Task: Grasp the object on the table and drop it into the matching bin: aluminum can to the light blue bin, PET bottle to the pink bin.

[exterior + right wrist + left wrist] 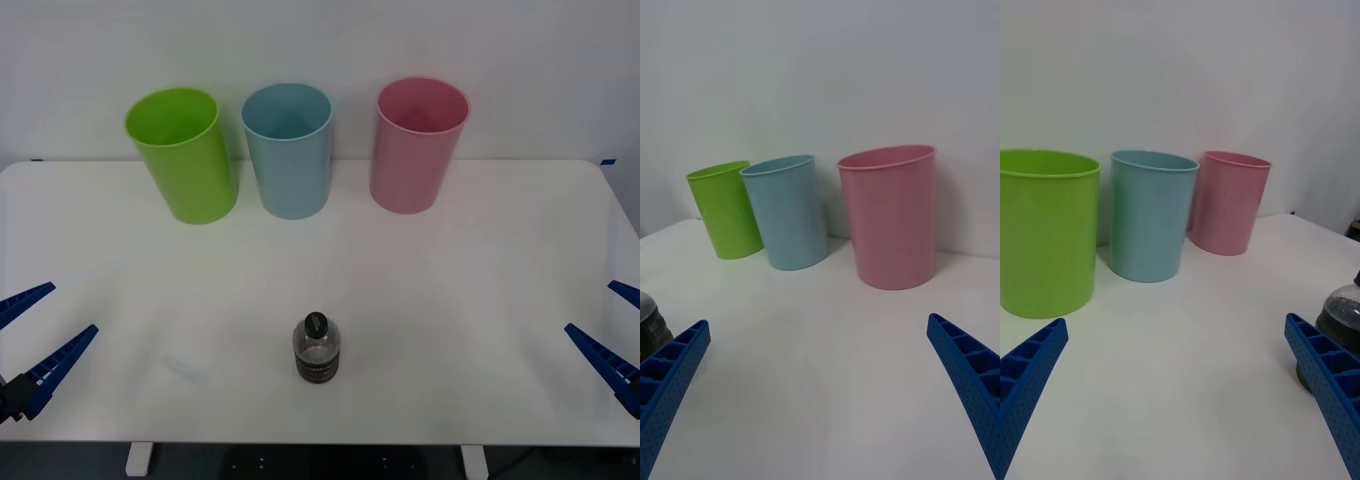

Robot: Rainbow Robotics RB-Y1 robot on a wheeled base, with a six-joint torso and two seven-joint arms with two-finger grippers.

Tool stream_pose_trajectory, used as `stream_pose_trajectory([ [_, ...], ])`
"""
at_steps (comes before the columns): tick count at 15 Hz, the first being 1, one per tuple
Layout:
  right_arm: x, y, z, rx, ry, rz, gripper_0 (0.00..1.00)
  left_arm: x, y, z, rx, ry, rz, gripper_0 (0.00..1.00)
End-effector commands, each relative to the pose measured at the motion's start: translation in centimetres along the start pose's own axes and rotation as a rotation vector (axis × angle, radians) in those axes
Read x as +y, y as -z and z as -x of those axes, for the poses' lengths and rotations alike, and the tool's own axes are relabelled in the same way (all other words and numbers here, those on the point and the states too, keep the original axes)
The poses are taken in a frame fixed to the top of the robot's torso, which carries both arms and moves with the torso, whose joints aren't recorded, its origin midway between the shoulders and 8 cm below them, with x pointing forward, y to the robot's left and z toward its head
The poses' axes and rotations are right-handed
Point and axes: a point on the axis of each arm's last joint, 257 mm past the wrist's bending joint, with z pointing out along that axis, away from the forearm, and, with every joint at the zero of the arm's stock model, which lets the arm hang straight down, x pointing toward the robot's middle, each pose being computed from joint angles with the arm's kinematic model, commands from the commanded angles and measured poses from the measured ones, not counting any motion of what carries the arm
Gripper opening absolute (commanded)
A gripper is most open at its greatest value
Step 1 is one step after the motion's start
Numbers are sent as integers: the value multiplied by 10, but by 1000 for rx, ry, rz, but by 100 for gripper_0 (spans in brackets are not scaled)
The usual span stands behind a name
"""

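Observation:
The PET bottle point(317, 348), small and clear with a black cap and dark label band, stands upright near the front middle of the white table point(480, 260). At the back stand the light blue bin point(288, 150) and, to its right, the pink bin point(418, 145). My left gripper point(35, 335) hovers open at the table's front left, well away from the bottle. My right gripper point(612, 325) is open at the front right, also far from it. The left wrist view shows the bottle point(1341, 315) beside one finger; in the right wrist view the bottle point(651, 322) peeks in at the edge.
A lime green bin point(183, 155) stands left of the light blue one, all three upright in a row against the white wall. Wide bare tabletop lies between the bottle and the bins and on both sides of the bottle.

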Motion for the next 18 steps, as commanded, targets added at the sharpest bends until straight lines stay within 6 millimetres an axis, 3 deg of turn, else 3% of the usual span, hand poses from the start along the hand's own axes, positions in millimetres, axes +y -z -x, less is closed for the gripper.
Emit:
stream_pose_trajectory([
  [1,0,0,0,0,0,0,100,0,0,0,0,0,0,100],
  [7,11,-5,-2,-35,-47,14,100,0,0,0,0,0,0,100],
  [12,42,-26,-23,5,-80,139,100,0,0,0,0,0,0,100],
  [18,61,-47,-54,48,-121,271,100,0,0,0,0,0,0,100],
])
